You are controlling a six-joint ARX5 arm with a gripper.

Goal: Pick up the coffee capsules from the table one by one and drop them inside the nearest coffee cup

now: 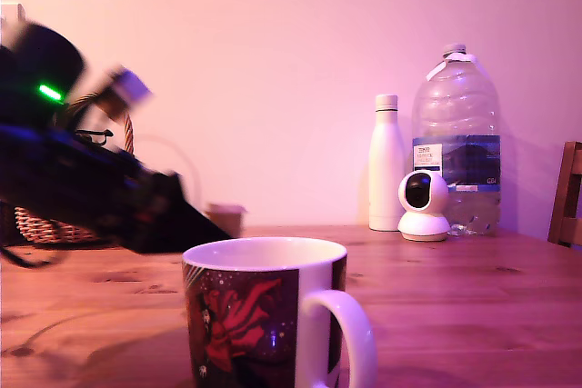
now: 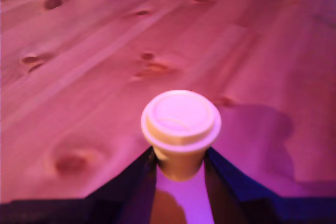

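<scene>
The black arm slants down from the exterior view's left, its gripper (image 2: pixel 180 167) clamped around a pale tan tapered capsule (image 2: pixel 180 129), held above the open reddish-brown wooden surface (image 2: pixel 105 66), just behind the white-rimmed dark-printed mug (image 1: pixel 264 315).

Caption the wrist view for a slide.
Pincer shut on a tan coffee capsule, held above the wooden table.

The large clear water bottle (image 1: pixel 456 138) carried a blue-and-white label whose print was too small to read; the coffee cup (image 1: pixel 264 324) bore only a red figure, no words.
</scene>
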